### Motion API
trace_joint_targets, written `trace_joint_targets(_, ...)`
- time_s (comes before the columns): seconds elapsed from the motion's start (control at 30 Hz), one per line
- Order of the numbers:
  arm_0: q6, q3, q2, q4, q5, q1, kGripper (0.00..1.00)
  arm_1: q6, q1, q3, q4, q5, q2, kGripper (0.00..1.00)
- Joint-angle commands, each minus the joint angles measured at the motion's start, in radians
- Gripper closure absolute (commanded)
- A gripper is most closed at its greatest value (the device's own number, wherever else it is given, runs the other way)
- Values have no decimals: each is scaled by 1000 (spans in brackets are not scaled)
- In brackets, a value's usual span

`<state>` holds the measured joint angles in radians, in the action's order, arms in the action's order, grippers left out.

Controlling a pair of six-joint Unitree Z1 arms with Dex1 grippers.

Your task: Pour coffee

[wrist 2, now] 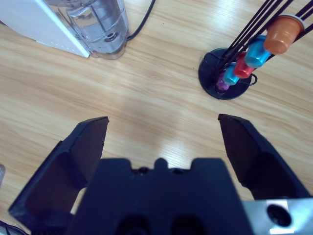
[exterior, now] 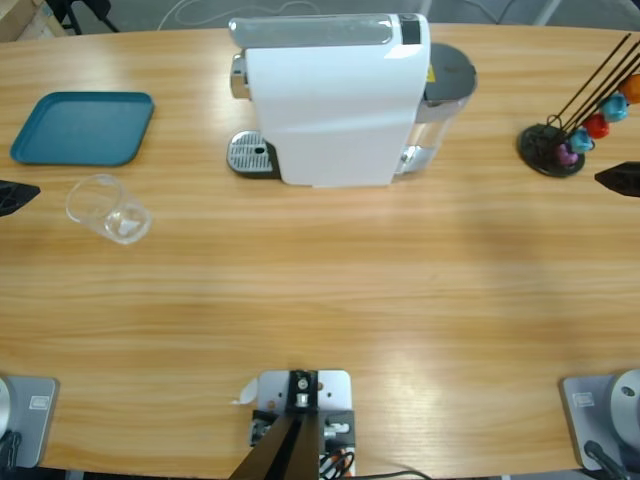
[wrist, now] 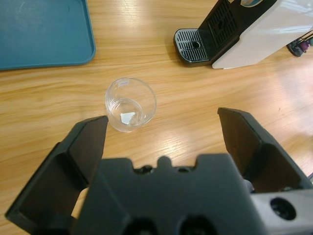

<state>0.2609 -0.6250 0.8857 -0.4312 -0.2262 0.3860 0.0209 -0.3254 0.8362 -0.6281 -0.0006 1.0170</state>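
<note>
While both hands (wrist: 161, 129) (wrist 2: 163, 132) gape, empty glass (wrist: 130, 104) upright beside tray (wrist: 44, 34).

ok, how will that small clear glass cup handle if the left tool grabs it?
The small clear glass cup looks empty, so probably light. Smooth round walls could slip between the open left tool. It stands upright on the wooden table; a push near the rim might tip it.

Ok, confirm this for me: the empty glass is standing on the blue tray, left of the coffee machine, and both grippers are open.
One thing is wrong: the glass is not on the blue tray. It stands on the bare table beside the tray, as the high view shows. The rest holds: it is empty, left of the coffee machine, and the left gripper and right gripper are both open.
</note>
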Motion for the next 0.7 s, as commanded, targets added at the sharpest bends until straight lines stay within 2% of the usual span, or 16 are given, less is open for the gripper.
trace_joint_targets(0.03,51,-18,33,12,2,9,0,10,-11,-22,-1,0,24,0)
trace_joint_targets(0.17,146,-247,166,14,-53,4,0,7,-11,-29,11,2,25,0)
trace_joint_targets(0.27,207,-348,290,14,-155,4,0,14,-11,-31,14,5,32,0)
trace_joint_targets(0.37,342,-395,410,40,-218,2,10,14,-11,-35,16,5,19,0)
trace_joint_targets(0.5,522,-402,582,212,-354,7,4,14,-11,-38,18,5,6,0)
trace_joint_targets(0.6,544,-439,705,288,-413,10,9,14,-11,-44,22,-3,-13,0)
trace_joint_targets(0.7,543,-504,797,300,-498,16,4,14,-11,-49,26,-4,-23,0)
